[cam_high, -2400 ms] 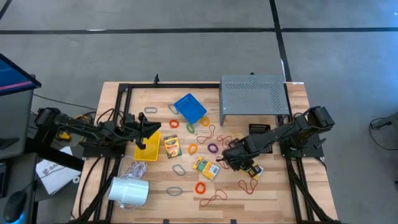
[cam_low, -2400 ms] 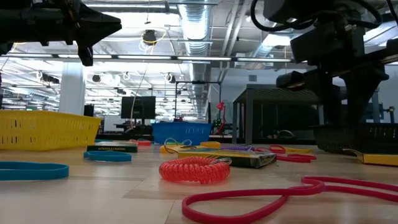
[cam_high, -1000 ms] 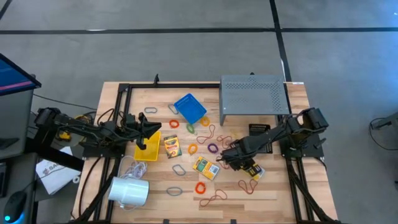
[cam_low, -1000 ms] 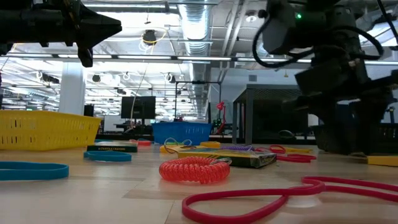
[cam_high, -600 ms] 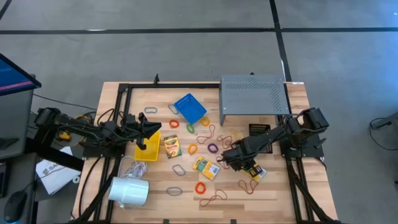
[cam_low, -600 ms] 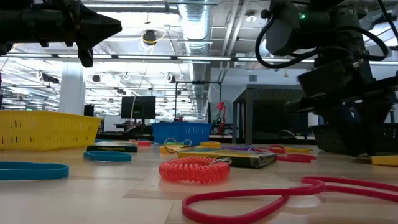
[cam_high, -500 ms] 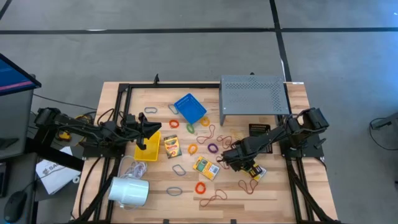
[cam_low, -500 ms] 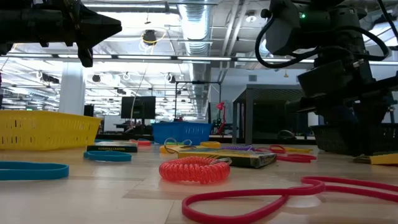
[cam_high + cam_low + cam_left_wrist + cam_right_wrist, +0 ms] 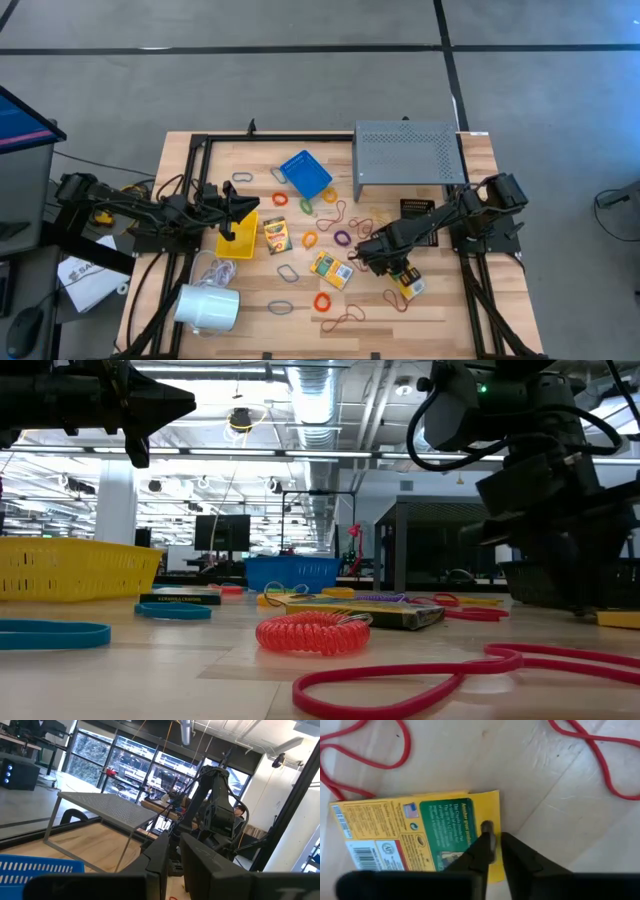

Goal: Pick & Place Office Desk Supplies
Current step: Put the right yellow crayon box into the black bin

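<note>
Crayon box (image 9: 415, 837) flat on table, R gripper (image 9: 492, 851) fingers near-closed over its edge, grip unclear.

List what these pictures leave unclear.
- Whether the right gripper holds the crayon box: wrist view too close, high view too small.
- Yellow bin contents: in the high view the left gripper overhangs it; in the low view its wall blocks.
- Under the shelf: in the high view its top hides it.
</note>
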